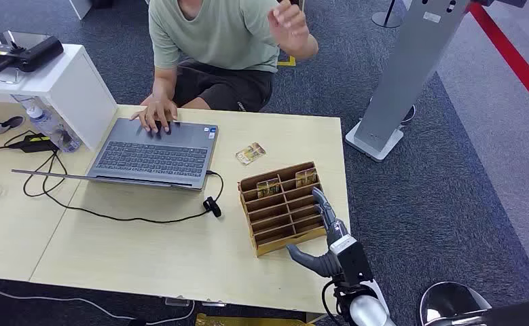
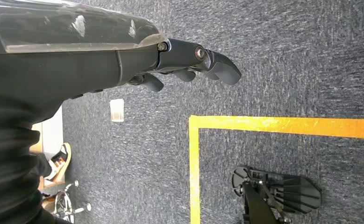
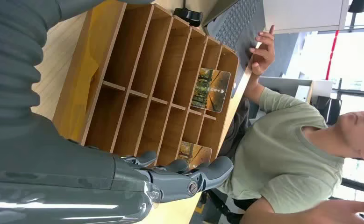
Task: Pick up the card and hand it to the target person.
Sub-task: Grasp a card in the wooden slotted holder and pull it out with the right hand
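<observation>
A wooden card rack [image 1: 282, 216] stands on the table's right part, with two cards upright in its second row from the far end, one [image 1: 269, 186] on the left and one [image 1: 306, 178] on the right. Another card [image 1: 250, 153] lies flat on the table beyond the rack. My right hand [image 1: 326, 234] sits at the rack's near right corner, fingers stretched along its side, thumb spread, holding nothing. The right wrist view shows the rack [image 3: 138, 84], both cards [image 3: 211, 89] [image 3: 194, 154] and my fingers [image 3: 189, 179] beside it. My left hand [image 2: 189, 65] hangs over the carpet, empty. The person [image 1: 214, 34] sits across the table.
An open laptop [image 1: 156, 153] lies left of the rack with the person's hand [image 1: 156, 112] on it; their other hand [image 1: 290, 20] is raised. A black cable [image 1: 132, 217] crosses the table. A white box [image 1: 64, 81], a bottle [image 1: 47, 125] and a grey stand [image 1: 411, 75] are nearby.
</observation>
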{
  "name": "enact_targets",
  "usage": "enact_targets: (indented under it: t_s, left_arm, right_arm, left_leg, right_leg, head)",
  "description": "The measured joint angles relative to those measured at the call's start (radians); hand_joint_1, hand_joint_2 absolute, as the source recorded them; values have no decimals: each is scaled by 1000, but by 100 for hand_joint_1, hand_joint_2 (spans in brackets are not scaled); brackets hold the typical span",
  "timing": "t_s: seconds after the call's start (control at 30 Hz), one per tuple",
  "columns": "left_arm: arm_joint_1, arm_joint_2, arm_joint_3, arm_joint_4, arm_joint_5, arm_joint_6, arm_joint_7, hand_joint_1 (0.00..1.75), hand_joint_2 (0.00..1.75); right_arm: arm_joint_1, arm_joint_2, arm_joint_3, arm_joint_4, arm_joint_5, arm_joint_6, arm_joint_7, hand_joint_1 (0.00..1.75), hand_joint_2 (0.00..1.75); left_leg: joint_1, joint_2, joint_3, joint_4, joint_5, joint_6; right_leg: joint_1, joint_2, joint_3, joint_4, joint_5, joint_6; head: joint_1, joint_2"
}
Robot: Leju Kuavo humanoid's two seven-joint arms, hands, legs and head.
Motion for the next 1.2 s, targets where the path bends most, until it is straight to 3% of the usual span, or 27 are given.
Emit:
enact_targets:
  t_s: [0.3, 0.43, 0.73, 1.0, 1.1, 1.2]
  left_arm:
    - [0, 0, 0, 0, 1, 1, 0, 0, 175]
    - [0, 0, 0, 0, 1, 0, 0, 0, 175]
    - [0, 0, 0, 0, 1, -11, -7, 0, 175]
    - [0, 0, -3, 0, -19, -22, -6, 0, 175]
    - [0, 0, -5, 0, -31, -26, 3, 0, 175]
    - [0, 0, -8, 0, -40, -29, 7, 0, 175]
  right_arm:
    - [-3, 0, 0, 3, 23, -2, 5, 0, 175]
    - [-9, 0, 0, 2, 93, -38, 52, 0, 175]
    - [-96, -9, 3, -60, 398, -64, 343, 0, 175]
    - [-217, -31, 9, -160, 750, 59, 691, 0, 175]
    - [-260, -39, 17, -193, 869, 131, 808, 20, 175]
    - [-295, -43, 27, -215, 908, 169, 845, 47, 175]
  left_leg:
    - [0, 0, 0, 0, 0, 0]
    - [0, 0, 0, 0, 0, 0]
    - [0, 0, 0, 0, 0, 0]
    - [0, 0, 0, 0, 0, 0]
    - [0, 0, 0, 0, 0, 0]
    - [0, 0, 0, 0, 0, 0]
  right_leg:
    - [0, 0, 0, 0, 0, 0]
    - [0, 0, 0, 0, 0, 0]
    - [0, 0, 0, 0, 0, 0]
    - [0, 0, 0, 0, 0, 0]
    - [0, 0, 0, 0, 0, 0]
    - [0, 0, 0, 0, 0, 0]
  head:
    - [0, 0]
    - [0, 0]
    - [0, 0]
    - [0, 0]
    - [0, 0]
    - [0, 0]
